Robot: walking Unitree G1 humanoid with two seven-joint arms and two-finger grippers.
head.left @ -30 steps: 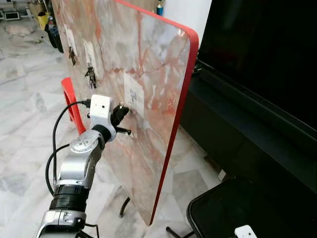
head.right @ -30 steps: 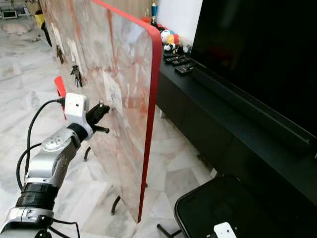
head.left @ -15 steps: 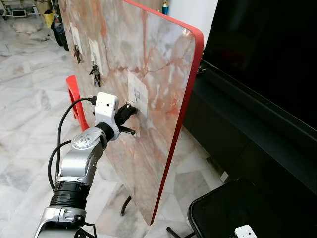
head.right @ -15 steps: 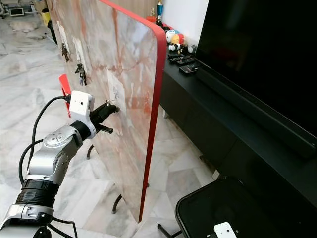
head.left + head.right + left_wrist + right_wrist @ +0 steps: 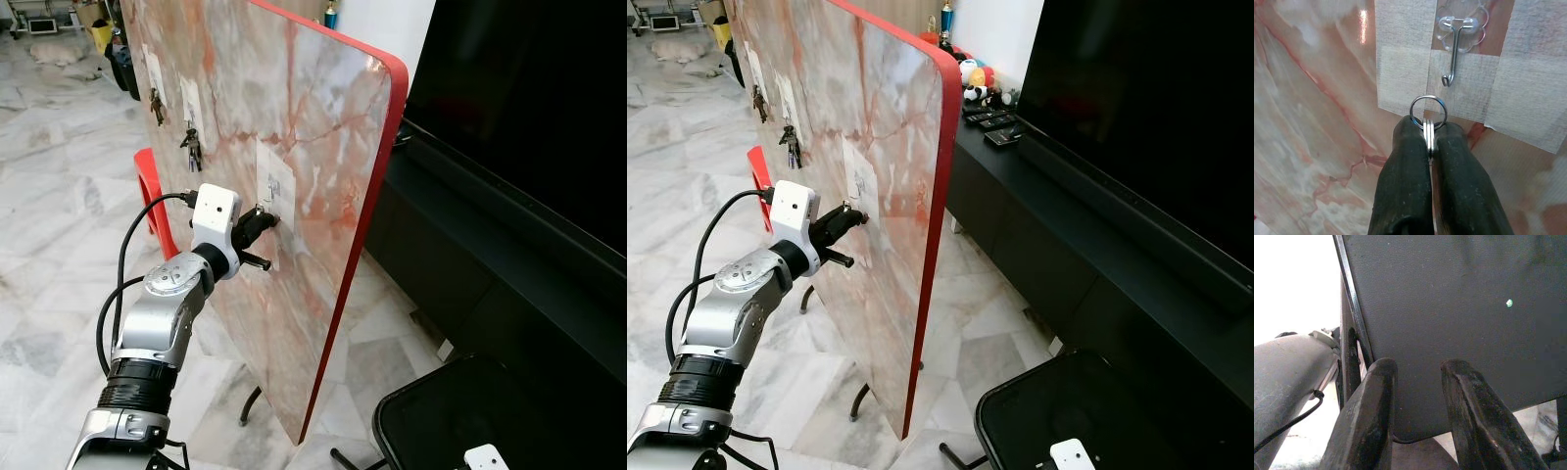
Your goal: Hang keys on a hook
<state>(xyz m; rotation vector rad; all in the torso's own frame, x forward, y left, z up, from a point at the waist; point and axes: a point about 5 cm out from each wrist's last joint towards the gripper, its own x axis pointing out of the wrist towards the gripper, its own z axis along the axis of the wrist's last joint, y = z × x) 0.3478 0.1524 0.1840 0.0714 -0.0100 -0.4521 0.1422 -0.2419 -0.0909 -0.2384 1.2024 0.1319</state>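
Pinching a key ring (image 5: 1428,111) between closed fingertips, left gripper (image 5: 1431,147) sits just short of wire hook (image 5: 1453,61); head view shows marble board (image 5: 323,147).

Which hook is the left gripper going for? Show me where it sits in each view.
Left eye view: hook on the white tape patch, just above the left gripper.
Right eye view: hook on that patch, mid-board.
Left wrist view: hook just beyond the held key ring.
Shared landmark: the tape patch.
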